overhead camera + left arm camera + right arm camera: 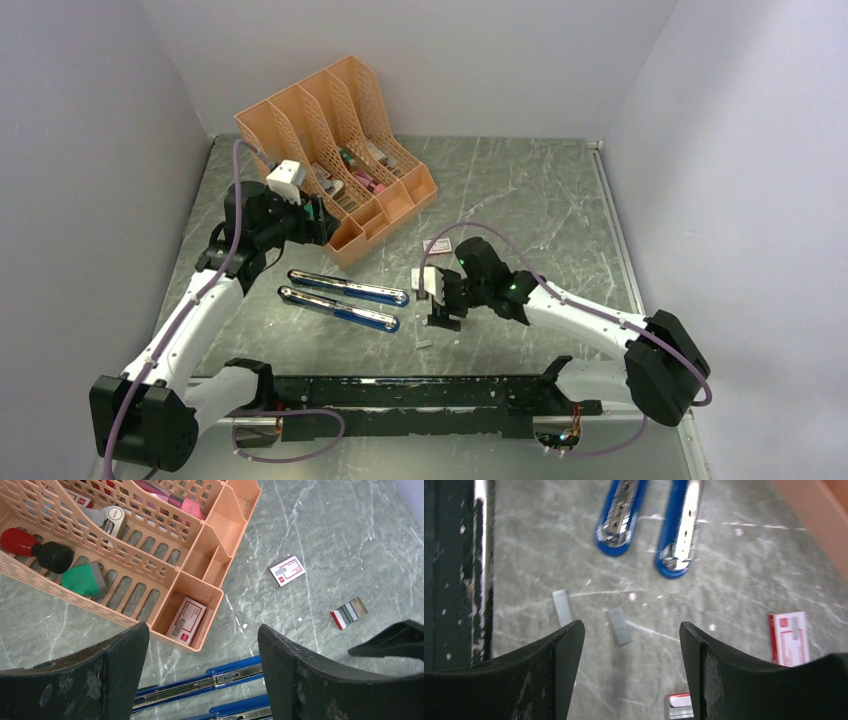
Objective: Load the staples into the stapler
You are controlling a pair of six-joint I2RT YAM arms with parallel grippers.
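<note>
Hovering low over the table (540,200) with the right gripper (441,316) spread wide, pinching nothing. Shows the staples (618,625) as two short grey strips lying flat just ahead of its fingertips, between them and the near ends of the staplers (619,515). Has two blue staplers side by side, long axes roughly parallel to the strips. Possibly a magazine channel in one stapler, though too blurred to say which. Places the left gripper (202,632), also spread and empty, well apart from the strips, by the rack (222,525). Favours the right arm for the pick.
</note>
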